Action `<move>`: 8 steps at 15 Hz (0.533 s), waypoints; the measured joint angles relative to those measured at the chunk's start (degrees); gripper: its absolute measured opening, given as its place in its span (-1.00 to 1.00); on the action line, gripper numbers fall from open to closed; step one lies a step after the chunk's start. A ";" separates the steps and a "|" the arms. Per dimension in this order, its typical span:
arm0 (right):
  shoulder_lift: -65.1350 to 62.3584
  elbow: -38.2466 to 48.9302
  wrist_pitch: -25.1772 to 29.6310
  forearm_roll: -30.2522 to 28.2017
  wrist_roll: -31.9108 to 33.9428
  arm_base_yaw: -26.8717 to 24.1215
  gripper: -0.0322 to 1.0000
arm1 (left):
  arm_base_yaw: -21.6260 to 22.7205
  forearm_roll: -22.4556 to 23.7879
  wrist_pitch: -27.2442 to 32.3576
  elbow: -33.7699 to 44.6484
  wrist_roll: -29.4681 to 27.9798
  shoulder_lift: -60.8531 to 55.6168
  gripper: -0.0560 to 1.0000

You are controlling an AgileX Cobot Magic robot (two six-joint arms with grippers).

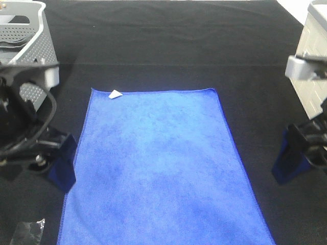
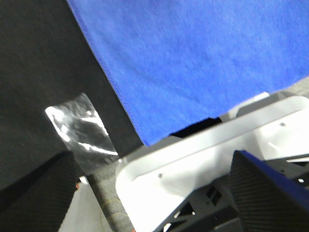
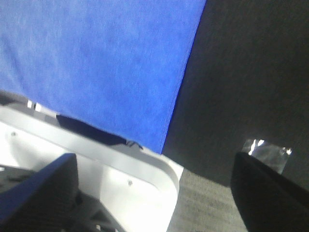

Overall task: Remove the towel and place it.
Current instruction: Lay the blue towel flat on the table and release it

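The royal-blue towel [image 1: 158, 163] lies spread flat on the black table cloth [image 1: 168, 51], with a small white tag [image 1: 115, 93] at its far left corner. My left gripper [image 1: 53, 171] hovers just off the towel's left edge, open and holding nothing. My right gripper [image 1: 299, 163] hovers off the right edge, also open and empty. In the left wrist view the towel [image 2: 203, 58] fills the area ahead of the spread gripper [image 2: 154, 203]. The right wrist view shows the towel's near corner [image 3: 96, 58] ahead of the open gripper [image 3: 154, 203].
A grey perforated basket [image 1: 25, 30] stands at the far left, and a pale bin [image 1: 314, 61] at the far right. A scrap of clear plastic [image 1: 28, 232] lies near the front left. A curved white casing runs past the towel's near edge.
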 joint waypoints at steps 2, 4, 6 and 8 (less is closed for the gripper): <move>0.00 -2.06 -1.95 -1.72 2.58 0.00 0.64 | 2.64 1.55 0.00 -2.52 -0.11 0.00 0.62; 0.06 -5.84 -2.98 -2.41 3.78 -1.26 0.64 | 9.00 2.35 -0.29 -5.39 1.55 0.00 0.62; 0.06 -7.10 -3.15 -2.23 3.84 -2.92 0.64 | 10.89 2.81 -0.97 -6.30 2.46 -0.06 0.62; 0.86 -10.66 -3.55 -2.23 3.38 -8.65 0.64 | 13.12 2.98 -3.09 -7.73 4.24 0.00 0.62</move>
